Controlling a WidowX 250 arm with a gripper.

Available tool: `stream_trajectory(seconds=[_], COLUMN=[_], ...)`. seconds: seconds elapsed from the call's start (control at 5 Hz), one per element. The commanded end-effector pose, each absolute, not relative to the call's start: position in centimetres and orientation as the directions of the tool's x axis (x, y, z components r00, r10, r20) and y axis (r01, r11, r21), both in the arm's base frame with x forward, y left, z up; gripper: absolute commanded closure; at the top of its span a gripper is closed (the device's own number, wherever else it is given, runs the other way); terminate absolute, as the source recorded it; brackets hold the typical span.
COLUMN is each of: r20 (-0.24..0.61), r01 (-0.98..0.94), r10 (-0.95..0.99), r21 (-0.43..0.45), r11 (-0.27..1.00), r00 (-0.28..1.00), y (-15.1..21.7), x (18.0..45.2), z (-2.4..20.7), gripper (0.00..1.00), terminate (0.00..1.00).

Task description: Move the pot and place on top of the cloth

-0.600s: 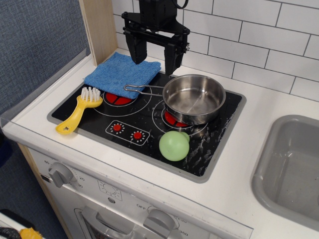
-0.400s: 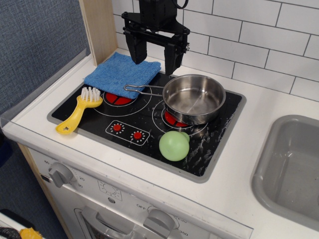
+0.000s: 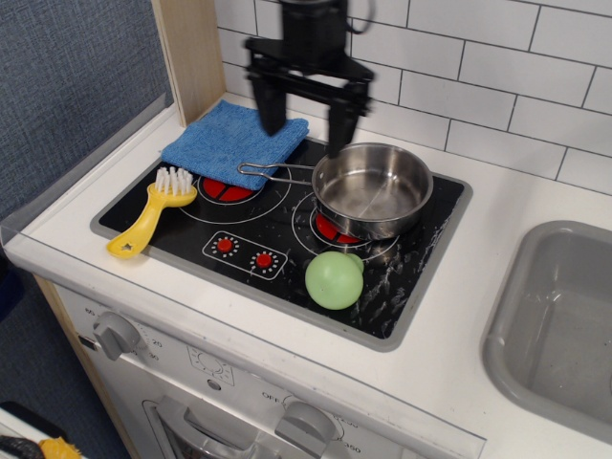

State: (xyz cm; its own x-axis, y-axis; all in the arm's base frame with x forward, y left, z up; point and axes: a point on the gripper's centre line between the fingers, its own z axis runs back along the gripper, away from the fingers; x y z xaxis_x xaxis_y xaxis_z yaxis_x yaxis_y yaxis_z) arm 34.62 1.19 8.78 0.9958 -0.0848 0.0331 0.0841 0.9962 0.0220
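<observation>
Toy stove top, seen from the front. The pot (image 3: pixel 373 188) sits on the right burner at frame centre, its wire handle pointing left toward the cloth (image 3: pixel 232 143), which lies at the stove's upper-left corner. The gripper (image 3: pixel 307 127), jaws spread and holding nothing, hangs at top centre above the gap between cloth and pot. A brush (image 3: pixel 153 210) lies at left; a green ball (image 3: pixel 334 279) rests below the pot.

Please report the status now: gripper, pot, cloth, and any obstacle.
Gripper open, empty, above the pot handle. Pot on the right burner, not grasped. Cloth bare at stove's back left. Brush and green ball off the path.
</observation>
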Motion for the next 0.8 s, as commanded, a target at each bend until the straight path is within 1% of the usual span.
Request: stream_trajectory(seconds=[0.0,0.2,0.4,0.6], r20=[0.103,0.111,0.103,0.1], r01=[0.202,0.184,0.151,0.135], r10=[-0.202,-0.184,-0.151,-0.136], r21=[0.015,0.011,0.013,0.024], r11=[0.979,0.983,0.989,0.991], r00=[0.974,0.977,0.983,0.986], y=[-5.0,-6.7,-7.0,-7.0], x=[37.0,38.0,38.2,38.0], z=[8.8,6.7,4.2,2.5], gripper=[0.0,0.0,0.0,0.0], terminate=[0.0,0.0,0.0,0.0])
